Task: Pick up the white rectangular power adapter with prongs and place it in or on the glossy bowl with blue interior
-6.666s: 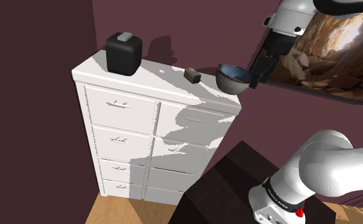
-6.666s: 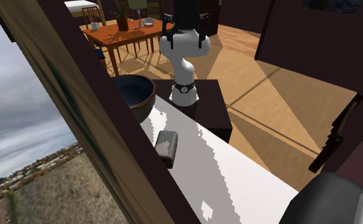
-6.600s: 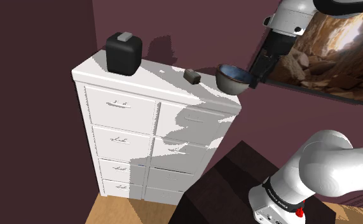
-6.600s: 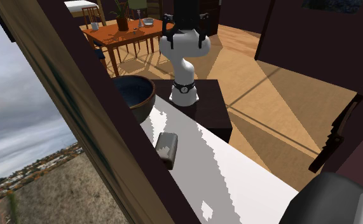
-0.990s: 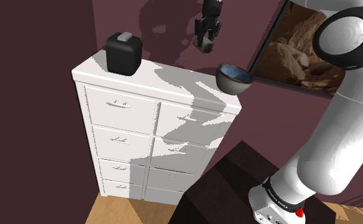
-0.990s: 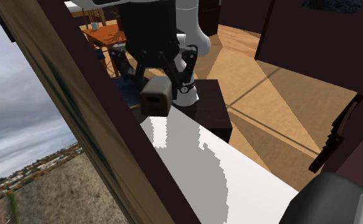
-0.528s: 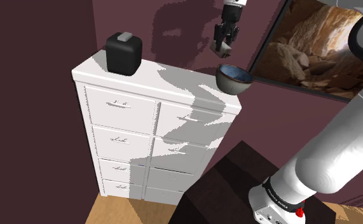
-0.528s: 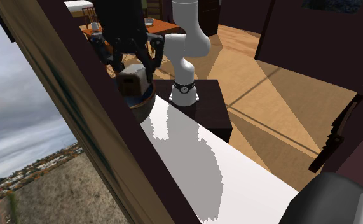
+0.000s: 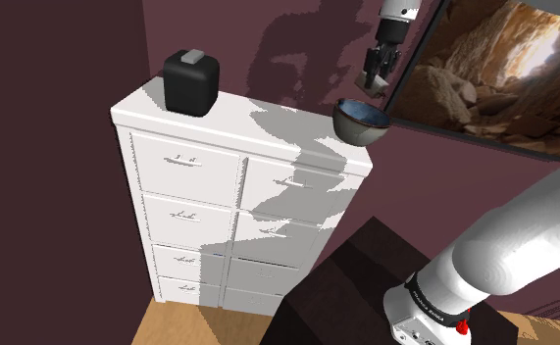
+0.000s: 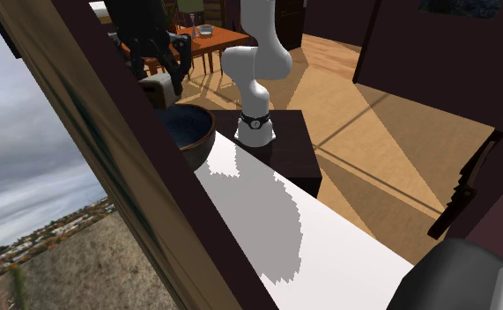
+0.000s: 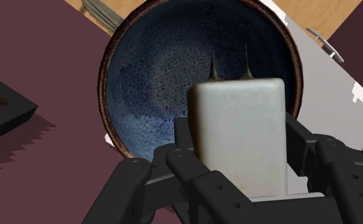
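My gripper (image 11: 239, 153) is shut on a whitish rectangular power adapter (image 11: 240, 127), its two prongs pointing sideways over the bowl. The bowl (image 11: 154, 70) has a speckled blue inside and a brown rim, and it lies right under the adapter. In the shoulder view the gripper (image 9: 376, 86) hangs just above the bowl (image 9: 359, 120), which sits at the right end of the white dresser's top (image 9: 258, 123). The second exterior view has the adapter (image 10: 157, 91) in the gripper (image 10: 155, 81) above the bowl's (image 10: 188, 132) far side.
A black boxy item with a grey top (image 9: 190, 83) stands at the dresser's left end. A framed picture (image 9: 493, 73) hangs on the dark red wall just right of the bowl. A dark window frame (image 10: 126, 176) borders the dresser top (image 10: 320, 238).
Over the last second the gripper has carried the adapter a little toward the shoulder view's right, above the bowl. Earlier still, the adapter lay on the dresser top.
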### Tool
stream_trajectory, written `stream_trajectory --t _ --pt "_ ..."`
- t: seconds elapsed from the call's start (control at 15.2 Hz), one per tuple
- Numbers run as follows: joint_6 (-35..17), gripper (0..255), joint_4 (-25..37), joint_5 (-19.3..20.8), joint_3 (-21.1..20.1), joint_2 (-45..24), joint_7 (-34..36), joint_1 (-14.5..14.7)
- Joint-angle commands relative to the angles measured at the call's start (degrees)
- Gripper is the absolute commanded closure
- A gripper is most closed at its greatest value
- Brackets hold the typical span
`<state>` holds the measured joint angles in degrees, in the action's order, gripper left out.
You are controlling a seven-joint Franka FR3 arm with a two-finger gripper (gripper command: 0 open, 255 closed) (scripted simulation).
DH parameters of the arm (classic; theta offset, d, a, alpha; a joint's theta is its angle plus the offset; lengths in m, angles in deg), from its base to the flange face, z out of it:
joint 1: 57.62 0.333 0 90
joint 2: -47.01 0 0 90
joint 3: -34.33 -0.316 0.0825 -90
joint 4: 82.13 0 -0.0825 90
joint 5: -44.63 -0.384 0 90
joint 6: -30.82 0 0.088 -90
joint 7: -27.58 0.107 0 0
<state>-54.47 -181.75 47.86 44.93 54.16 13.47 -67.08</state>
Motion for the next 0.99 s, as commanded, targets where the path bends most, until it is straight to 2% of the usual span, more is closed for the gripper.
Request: stream_trajectory --t 0.0,0.73,0.92 --pt "-1.20 255 -1.68 0.21 0.35 0.52 -0.62 -0.28" --pt "-9.75 255 -10.97 0.39 0.44 1.26 -0.23 -0.37" --pt "-9.75 255 -10.97 0.39 0.44 1.26 -0.23 -0.37"
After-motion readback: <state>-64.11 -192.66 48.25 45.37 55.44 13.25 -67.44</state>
